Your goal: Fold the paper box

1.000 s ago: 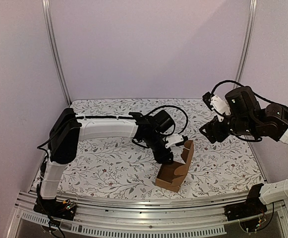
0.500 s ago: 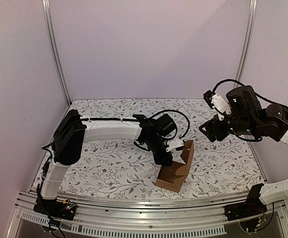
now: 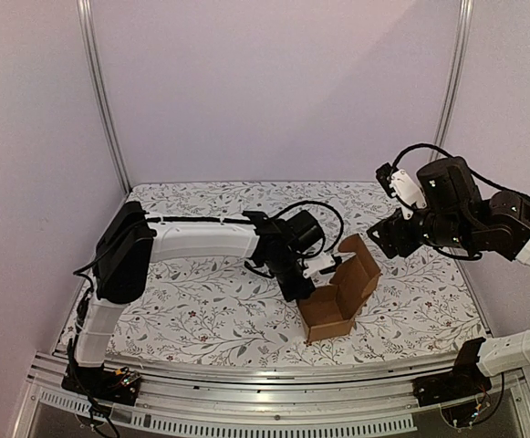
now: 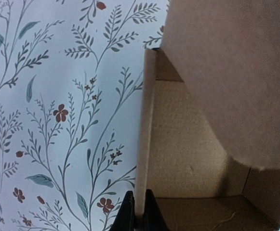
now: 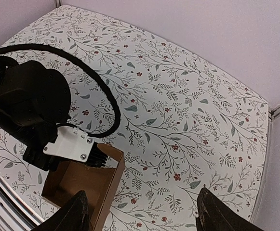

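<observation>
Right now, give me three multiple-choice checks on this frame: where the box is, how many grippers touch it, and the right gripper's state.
1. Where is the paper box?
A) at the far left corner
B) on the table, near its front edge
C) lifted into the air

2. How many grippers touch the box?
A) none
B) one
C) two

3. The right gripper is:
A) open, clear of the box
B) shut on a flap
C) shut on nothing

Answers:
1 B: it rests on the table, close to the side where the arms are mounted.
2 B: only the left gripper pinches one side wall.
3 A: in the right wrist view its fingers stand wide apart with nothing between them, above and away from the box.
</observation>
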